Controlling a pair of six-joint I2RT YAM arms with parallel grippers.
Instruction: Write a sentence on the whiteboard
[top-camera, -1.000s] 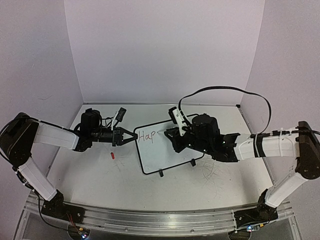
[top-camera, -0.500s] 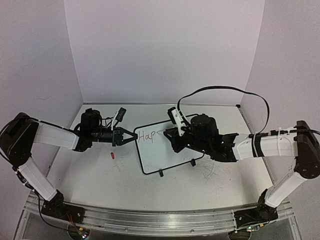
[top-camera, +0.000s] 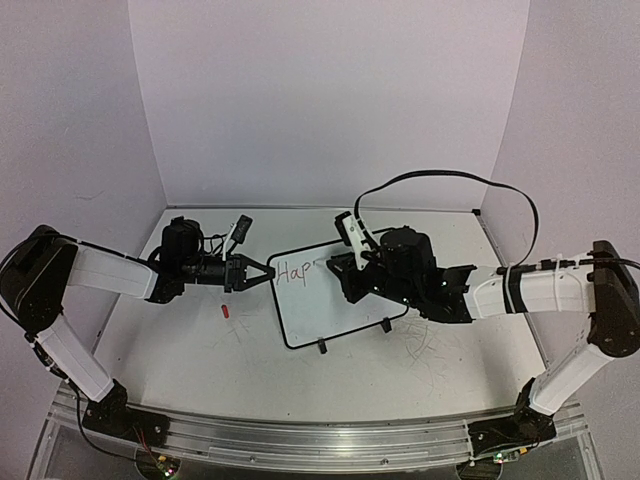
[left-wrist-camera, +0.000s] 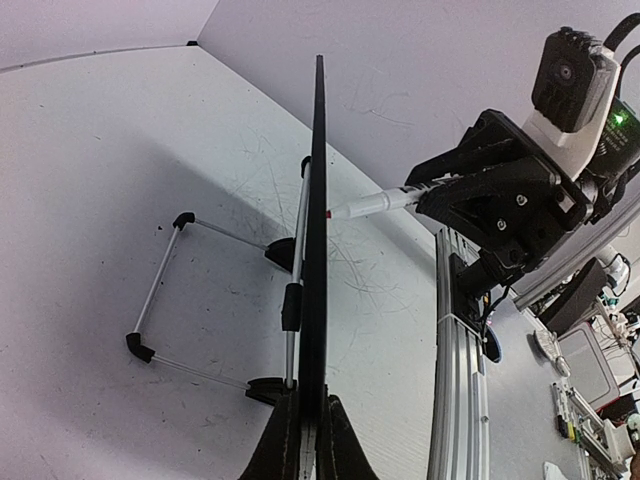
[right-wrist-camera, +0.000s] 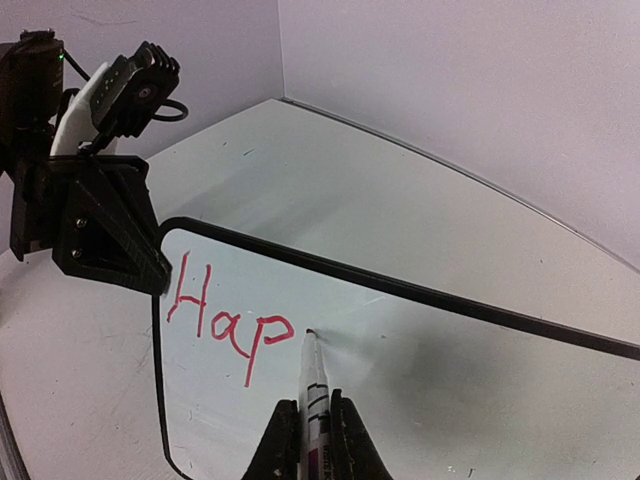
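While left jaws are clamping the board (top-camera: 330, 310) steady, right jaws are gripping a marker (right-wrist-camera: 313, 385), tip touching just past "Hap" (right-wrist-camera: 225, 320).

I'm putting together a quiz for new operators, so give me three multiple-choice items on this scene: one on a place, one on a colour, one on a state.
1. Where does the left claw hold the whiteboard?
A. a foot
B. the edge toward the right arm
C. the edge toward the left arm

2. What colour is the lettering?
A. red
B. blue
C. black

3. The right claw is:
A. open and empty
B. shut on the marker
C. shut on the board's frame

Answers:
1 C, the top view shows its fingers pinching that edge.
2 A, the strokes reading "Hap" are red.
3 B, the right wrist view shows the marker clamped between its fingers.
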